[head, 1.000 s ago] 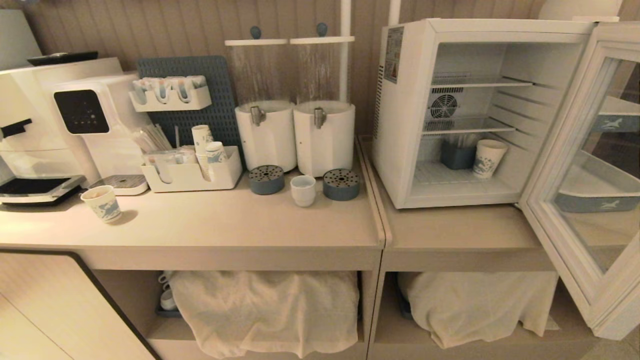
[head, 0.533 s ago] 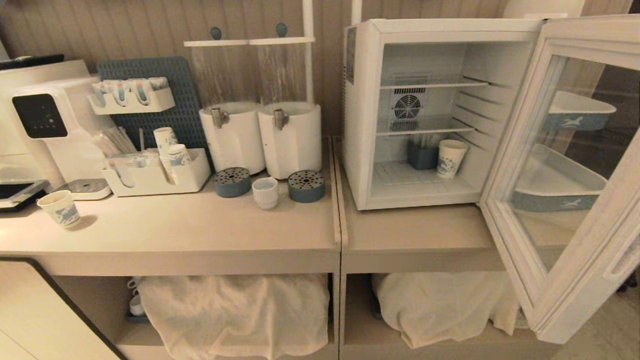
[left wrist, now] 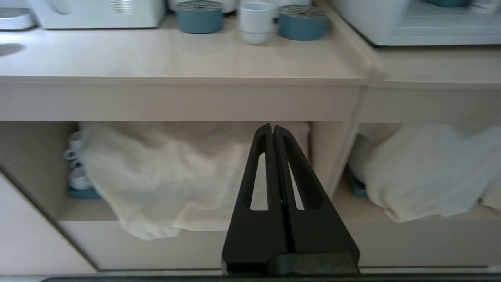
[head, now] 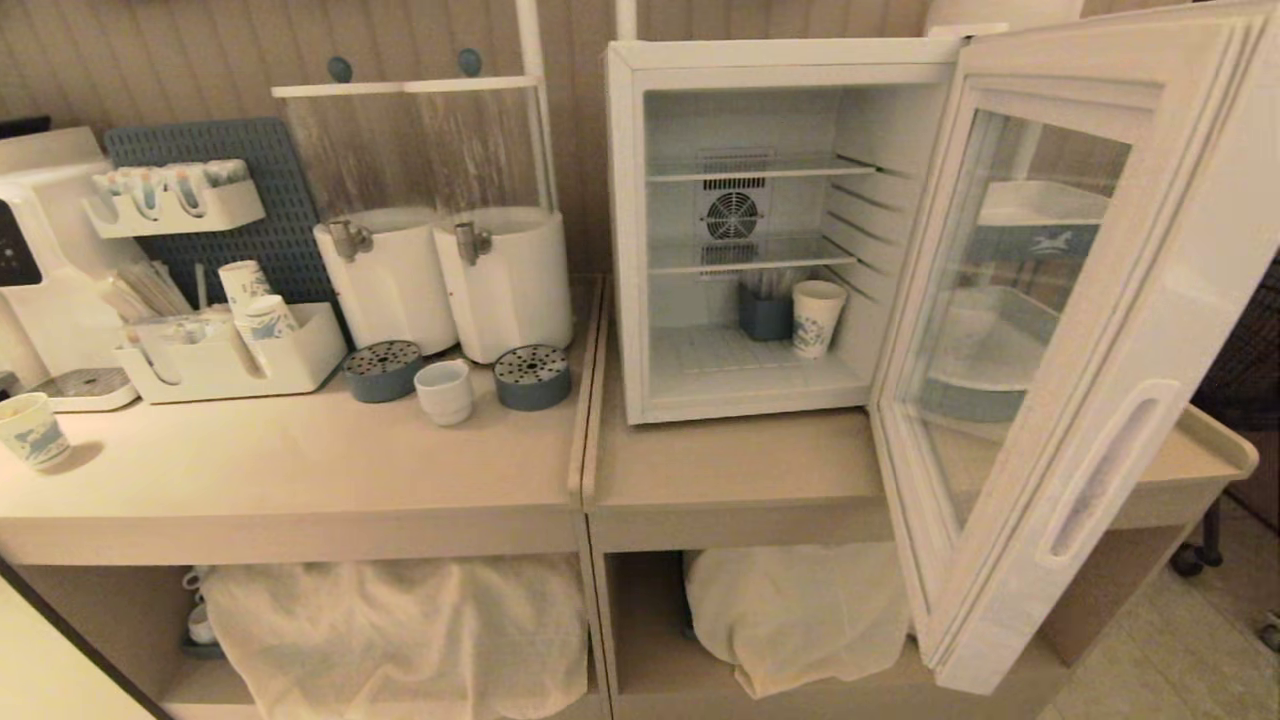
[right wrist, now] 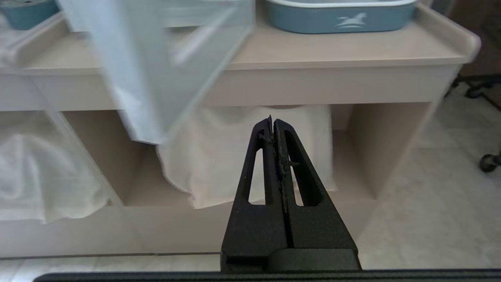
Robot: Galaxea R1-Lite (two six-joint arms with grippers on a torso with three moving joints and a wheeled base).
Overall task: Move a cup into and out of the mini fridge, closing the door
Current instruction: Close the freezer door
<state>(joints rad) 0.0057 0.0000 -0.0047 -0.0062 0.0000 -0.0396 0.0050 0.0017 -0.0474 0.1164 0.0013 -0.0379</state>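
Note:
The small plain white cup [head: 444, 392] [left wrist: 255, 22] stands on the counter between two blue drip trays, left of the mini fridge [head: 628, 240]. The fridge stands open; its door [head: 1130, 330] [right wrist: 156, 66] swings out to the right with its glass window facing me. Inside on the fridge floor stand a blue-printed paper cup [head: 817, 317] and a dark blue holder [head: 765, 312]. Neither arm shows in the head view. My left gripper [left wrist: 273, 126] is shut and empty, low before the counter's under-shelf. My right gripper [right wrist: 273, 119] is shut and empty, below the open door.
Two white dispensers [head: 445, 275], a white organiser with paper cups [head: 230, 365], a water machine [head: 40, 260] and another printed paper cup [head: 32, 430] stand on the left counter. Cloths [head: 400, 625] cover the lower shelves. A blue tray [right wrist: 340, 17] sits right of the fridge.
The whole head view has shifted left, so the camera has moved rightward; the fridge now sits near the middle and the open door looms larger. Nothing on the counter has moved.

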